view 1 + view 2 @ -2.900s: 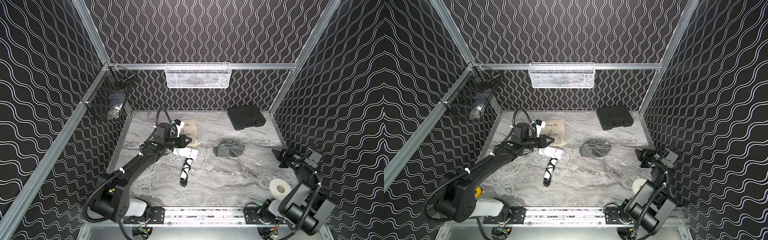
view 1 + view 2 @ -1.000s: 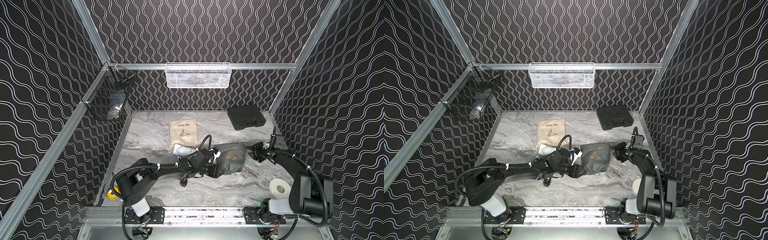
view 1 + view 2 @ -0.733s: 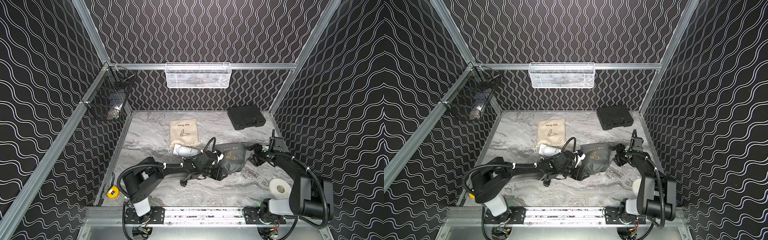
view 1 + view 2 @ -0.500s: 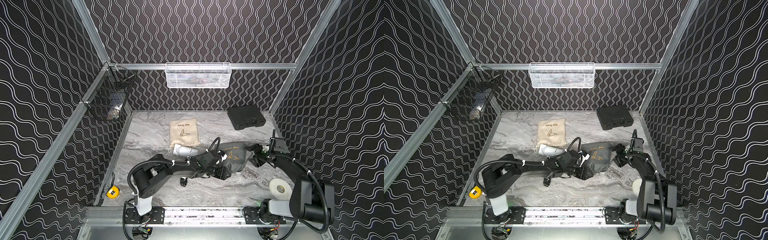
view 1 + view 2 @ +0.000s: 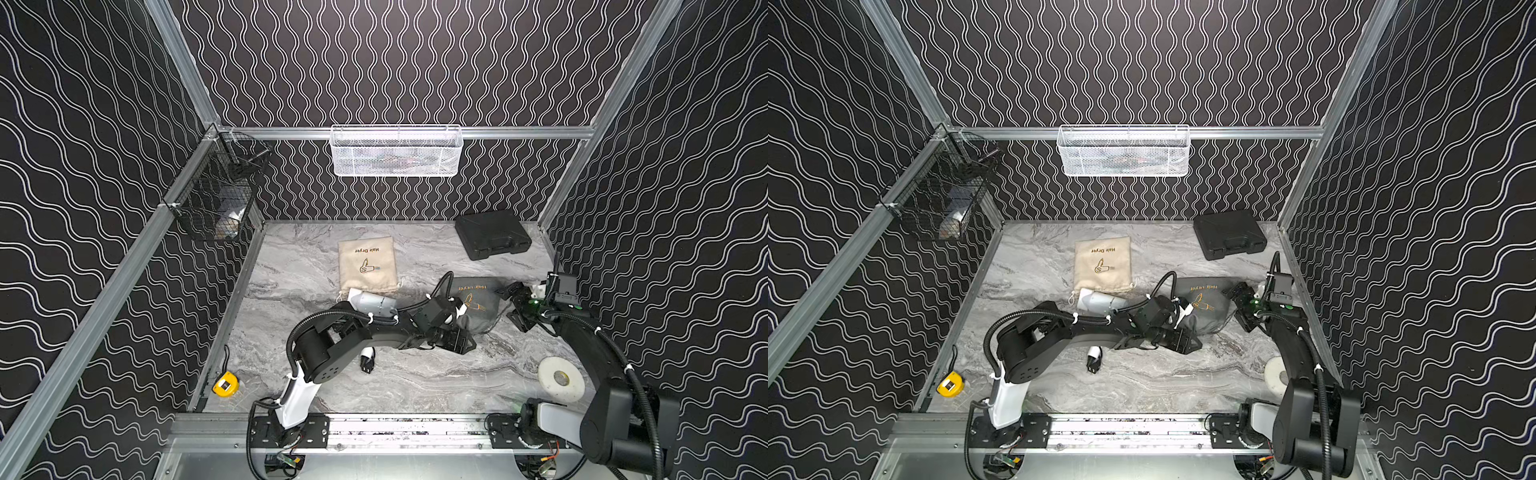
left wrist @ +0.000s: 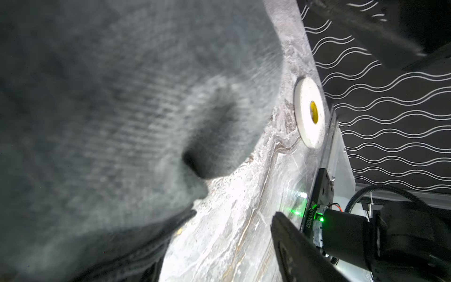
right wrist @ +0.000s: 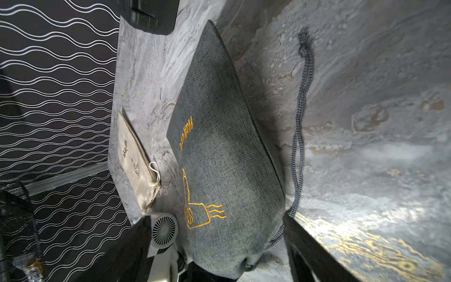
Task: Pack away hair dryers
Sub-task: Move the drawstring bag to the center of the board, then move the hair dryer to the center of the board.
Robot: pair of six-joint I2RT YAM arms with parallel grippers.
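Left gripper (image 5: 464, 347), right gripper (image 5: 514, 308) spread wide, empty, at grey pouch (image 5: 478, 297). Retreat straight, clear of drawstring (image 7: 301, 109); white hair dryer (image 5: 372, 302) next.

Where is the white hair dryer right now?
In both top views the white hair dryer lies mid-table, at the beige pouch's near end, partly behind the left arm.

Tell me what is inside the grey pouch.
The grey pouch bulges as if filled, but its cloth covers whatever is inside, and no view looks into its mouth. The white hair dryer lies outside it, by the beige pouch.
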